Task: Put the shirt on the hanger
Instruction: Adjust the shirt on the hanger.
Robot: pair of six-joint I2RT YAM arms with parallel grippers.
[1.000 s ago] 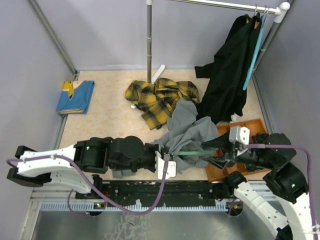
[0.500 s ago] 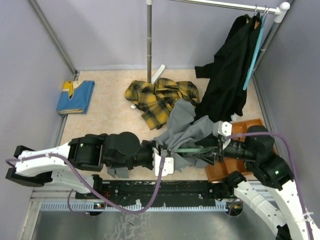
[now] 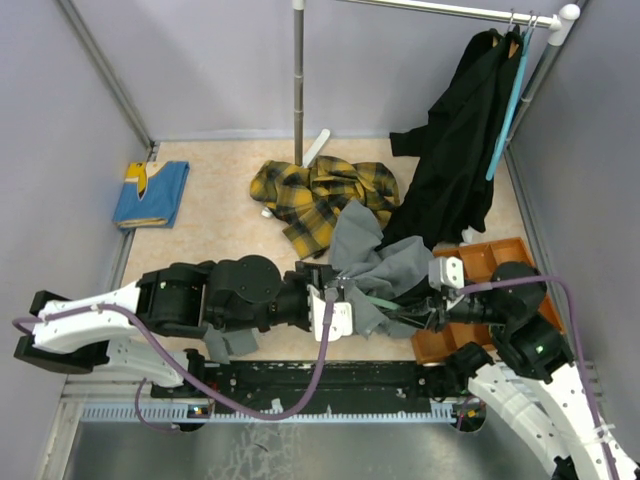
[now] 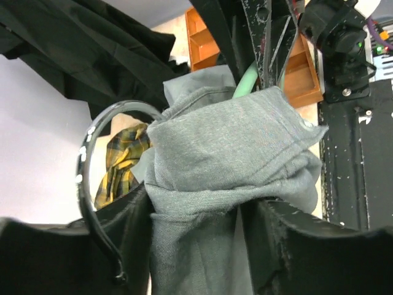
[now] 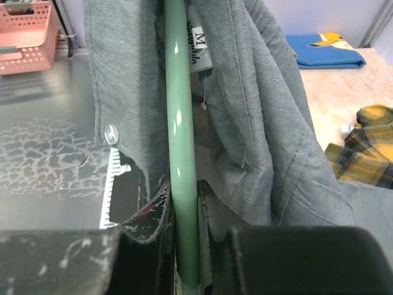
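Note:
The grey shirt is bunched up between my two grippers at the front of the table. The pale green hanger runs through it, mostly covered by cloth. My left gripper reaches in from the left. In the left wrist view its jaws stand open around a fold of the shirt, with a gap at the right finger. The hanger pokes out behind the collar. My right gripper is shut on the hanger's green bar, inside the shirt.
A yellow plaid shirt lies mid-table by the rack's pole. A black garment hangs on the rail at right beside a teal hanger. An orange tray sits under my right arm. Folded blue cloth lies far left.
My right gripper moved left to the hanger and closed on its bar. My left gripper's jaws widened around the shirt. The shirt bunched up higher between the arms.

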